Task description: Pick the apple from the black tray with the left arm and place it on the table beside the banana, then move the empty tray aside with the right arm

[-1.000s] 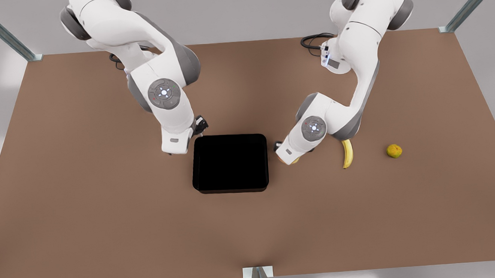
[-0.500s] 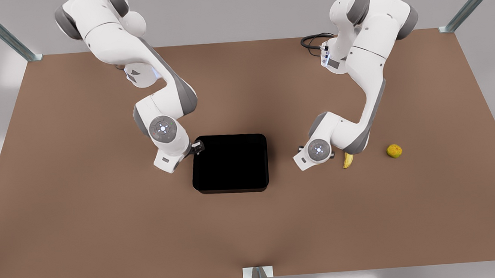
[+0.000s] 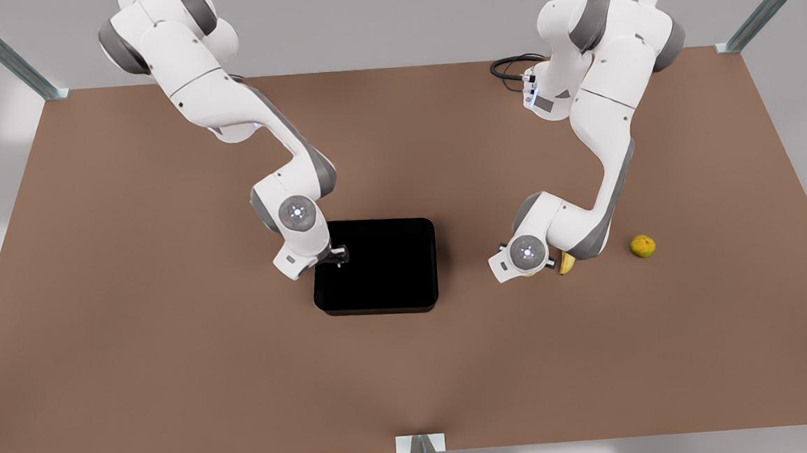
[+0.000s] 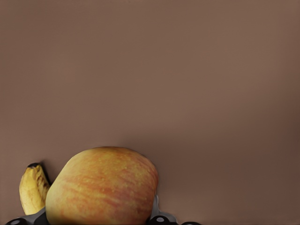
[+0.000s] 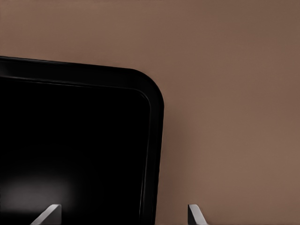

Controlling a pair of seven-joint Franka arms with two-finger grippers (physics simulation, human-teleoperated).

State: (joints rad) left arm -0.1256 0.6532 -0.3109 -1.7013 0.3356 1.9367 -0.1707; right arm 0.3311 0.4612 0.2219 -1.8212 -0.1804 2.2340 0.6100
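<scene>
Front view, left arm [image 3: 586, 173] hiding banana [image 3: 567, 264]

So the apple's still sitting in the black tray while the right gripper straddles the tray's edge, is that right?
Not quite. The apple is out of the black tray; the left wrist view shows it at the left gripper, beside the banana. The right gripper does straddle the tray's edge.
</scene>
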